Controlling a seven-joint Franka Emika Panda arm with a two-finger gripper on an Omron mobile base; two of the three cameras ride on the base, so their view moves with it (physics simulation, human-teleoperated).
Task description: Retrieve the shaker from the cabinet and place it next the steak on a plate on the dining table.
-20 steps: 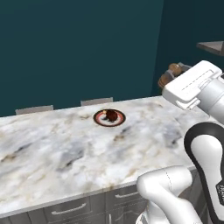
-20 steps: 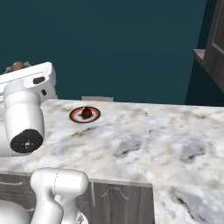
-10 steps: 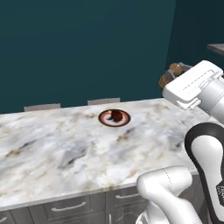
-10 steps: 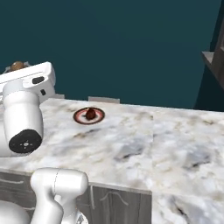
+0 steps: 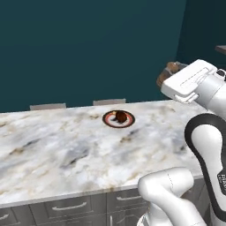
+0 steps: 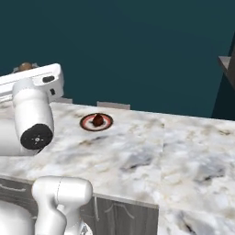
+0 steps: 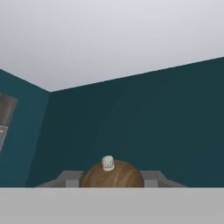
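Brown wood is showing between the gripper [image 7: 112,183] fingers: the shaker [image 7: 112,175] is being pinched and carried high beside the worktop [image 5: 66,150]. Retrieval looks done; setting it by the steak [image 5: 120,116] on the plate [image 5: 108,120] is remaining.

dark teal wall [image 5: 88,48] behind far table edge, plain, unbroken; same wall [image 6: 137,50] across right base view; two grey chair backs [image 5: 109,102] peek above far edge, one more [image 5: 47,106] to its left, both flat-topped; grey chair back [image 6: 113,105] just behind far edge in right base view; pale ceiling [image 7: 109,39] above teal wall [image 7: 144,127] in hand view, walls meet in corner at left
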